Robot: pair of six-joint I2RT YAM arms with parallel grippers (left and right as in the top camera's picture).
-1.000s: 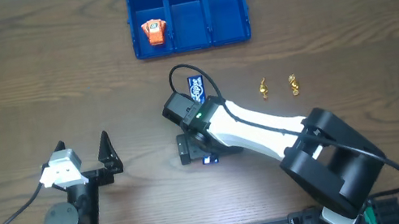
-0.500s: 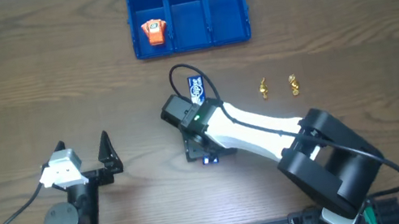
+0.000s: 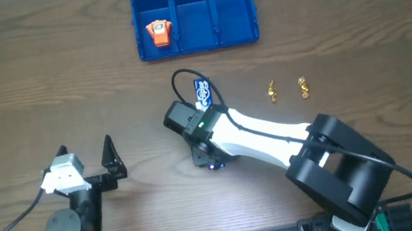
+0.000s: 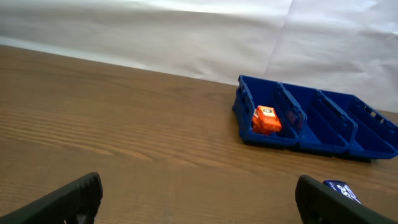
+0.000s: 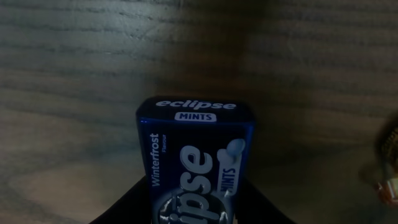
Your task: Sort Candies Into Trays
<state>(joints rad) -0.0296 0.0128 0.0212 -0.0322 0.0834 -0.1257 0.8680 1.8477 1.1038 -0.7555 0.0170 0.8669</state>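
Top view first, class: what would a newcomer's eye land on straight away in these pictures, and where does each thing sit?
The blue tray at the table's far side stands out, with one orange candy in its left compartment. Mid-table, the right gripper is closed on a blue mint tin. Two gold candies lie on the bare wood farther right.

One overhead camera, two wrist-mounted
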